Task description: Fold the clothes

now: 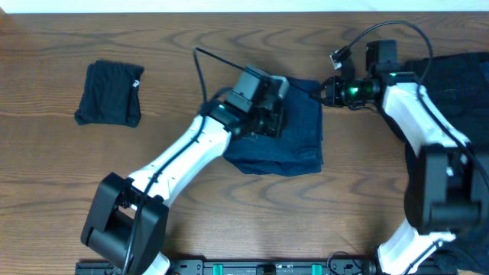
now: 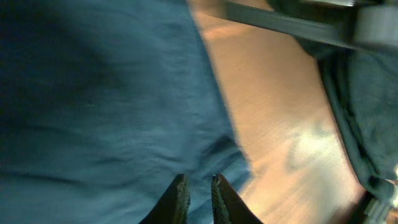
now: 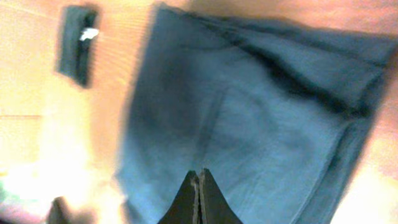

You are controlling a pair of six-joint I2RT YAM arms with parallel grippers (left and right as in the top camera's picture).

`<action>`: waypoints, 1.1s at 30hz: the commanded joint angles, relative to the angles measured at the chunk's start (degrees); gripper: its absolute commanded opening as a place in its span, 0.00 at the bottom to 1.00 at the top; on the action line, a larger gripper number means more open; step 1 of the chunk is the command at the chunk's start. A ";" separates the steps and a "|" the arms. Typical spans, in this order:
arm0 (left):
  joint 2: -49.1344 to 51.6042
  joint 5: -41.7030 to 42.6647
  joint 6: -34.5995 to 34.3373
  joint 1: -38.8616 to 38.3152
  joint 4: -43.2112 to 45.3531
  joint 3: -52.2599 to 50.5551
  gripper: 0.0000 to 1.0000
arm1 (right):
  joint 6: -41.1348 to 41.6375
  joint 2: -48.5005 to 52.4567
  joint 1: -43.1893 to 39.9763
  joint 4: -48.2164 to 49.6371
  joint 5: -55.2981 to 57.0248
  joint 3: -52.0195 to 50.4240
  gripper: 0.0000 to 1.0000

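Note:
The navy clothes (image 1: pixel 294 145) lie folded into a rough rectangle at the table's middle; they also fill most of the left wrist view (image 2: pixel 93 106) and the right wrist view (image 3: pixel 249 112). My left gripper (image 1: pixel 276 107) hovers over the navy cloth's upper part. Its jaws (image 2: pixel 199 182) stand a narrow gap apart near a cloth corner, and nothing shows between them. My right gripper (image 1: pixel 327 90) sits at the navy cloth's upper right edge, shut and empty (image 3: pixel 198 177). A black garment (image 1: pixel 111 93) lies folded at the far left, also visible in the right wrist view (image 3: pixel 78 43).
More dark cloth (image 1: pixel 458 69) is piled at the right edge behind the right arm, and it shows in the left wrist view (image 2: pixel 367 106). Bare wooden tabletop (image 1: pixel 176 53) separates the two folded pieces. Cables loop above the right wrist (image 1: pixel 382 30).

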 commanded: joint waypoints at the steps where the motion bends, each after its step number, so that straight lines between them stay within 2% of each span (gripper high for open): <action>1: 0.94 0.31 5.03 3.52 0.11 0.09 0.17 | -1.18 -3.13 0.85 -5.57 -3.91 -0.02 0.01; 5: 1.81 0.33 5.01 7.54 0.57 0.09 0.17 | -7.10 -2.91 2.89 -15.47 -3.76 -0.33 0.01; 9: 3.63 0.35 5.22 9.81 -1.95 0.04 0.16 | -11.56 -2.51 5.55 -18.84 -3.48 -2.82 0.01; 14: 7.10 1.40 7.34 10.38 -8.59 -0.02 0.14 | -11.72 -2.51 8.22 -13.53 0.48 -9.35 0.01; 19: 11.50 9.44 12.31 10.38 -11.63 -0.15 0.11 | -8.50 -2.40 8.02 -6.62 4.39 -15.45 0.01; 23: 14.53 9.99 12.74 10.38 -13.33 -0.17 0.10 | -3.58 -2.36 7.04 -2.12 9.90 -18.40 0.01; 33: 19.10 10.01 12.70 10.32 -14.25 -0.22 0.09 | 3.48 -2.25 6.86 6.60 14.95 -23.69 0.01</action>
